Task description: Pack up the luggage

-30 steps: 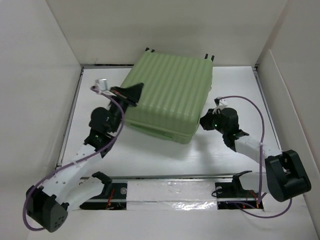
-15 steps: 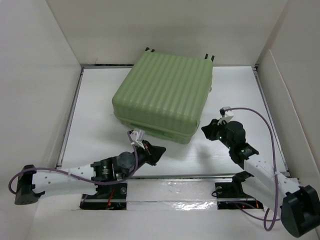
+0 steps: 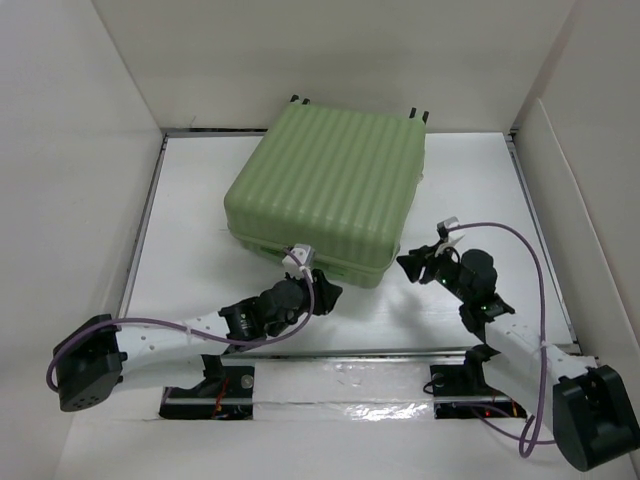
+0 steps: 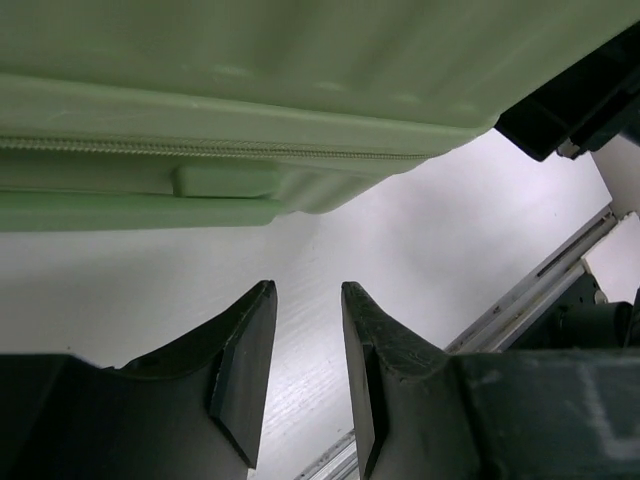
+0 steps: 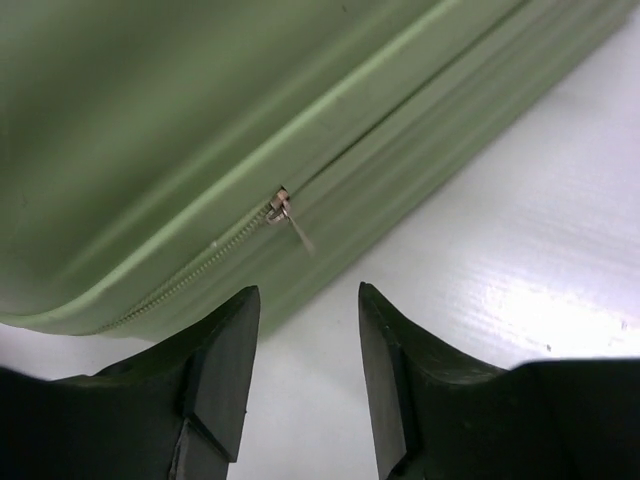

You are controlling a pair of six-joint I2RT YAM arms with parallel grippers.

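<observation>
Within white walls, the closed luggage (image 3: 330, 190) lies flat far back on the counter (image 3: 190, 200). At its near edge the left jaws stand slightly parted and empty. At its near-right corner the right jaws gape empty before the zipper pull (image 5: 290, 222), so the zip step seems in hand, and it calls for a fine pinch on that tab.
</observation>
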